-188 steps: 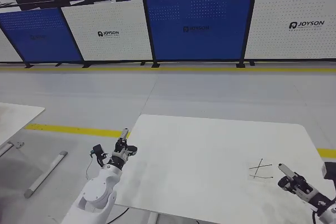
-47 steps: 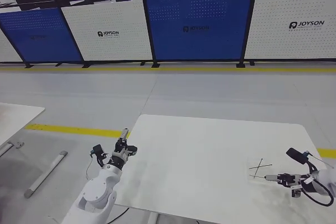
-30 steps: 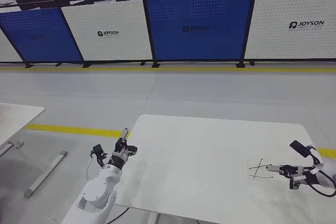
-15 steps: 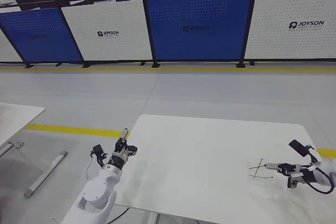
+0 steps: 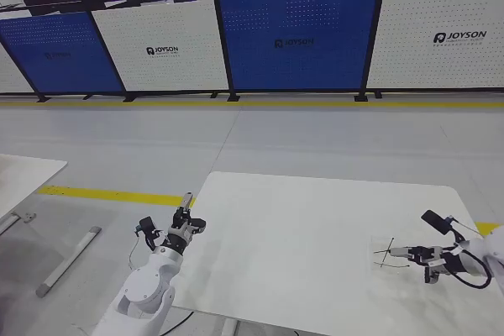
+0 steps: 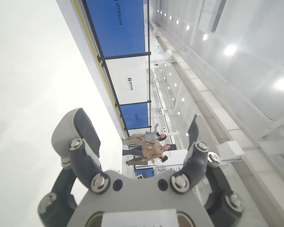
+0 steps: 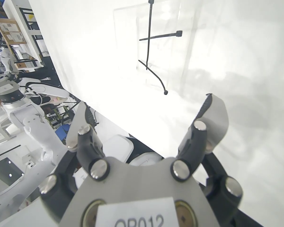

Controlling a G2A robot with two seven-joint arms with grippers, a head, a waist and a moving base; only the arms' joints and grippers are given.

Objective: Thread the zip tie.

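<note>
Right hand has edged closer to zip ties, fingers apart

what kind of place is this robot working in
Probably a factory hall or robot test floor: blue and white perforated partition panels line the back, yellow lines mark the grey floor, and a high ceiling carries rows of lights.
</note>
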